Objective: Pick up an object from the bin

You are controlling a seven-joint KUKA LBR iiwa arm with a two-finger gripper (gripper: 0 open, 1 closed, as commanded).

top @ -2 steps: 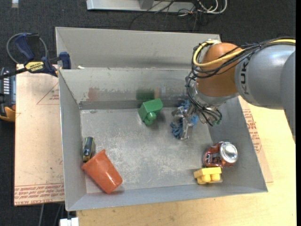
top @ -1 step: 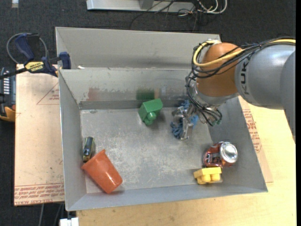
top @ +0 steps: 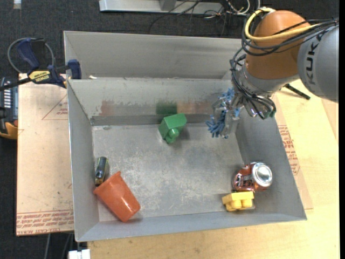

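I cannot tell whether the jaws of the gripper (top: 218,124) are apart or together; it hangs upper right of centre, with a blue spiky object at its fingers, near the back wall of the bin (top: 151,58). The green block (top: 172,127) lies just left of it, apart, so descending here risks scraping the wall.

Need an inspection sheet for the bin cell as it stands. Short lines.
Surface: grey metal bin, floor scuffed, mostly bare.
Job's things: green block back centre; blue spiky object at the gripper's fingers; orange cup on its side, front left; crushed can and yellow block front right, close together.
Clutter: small dark cylinder beside the cup.
Grippers: gripper over the back right, right of the green block, apart from it.
Cables: wrist cables looped round the orange wrist cover.
Surroundings: loose cables on the dark floor behind the bin.
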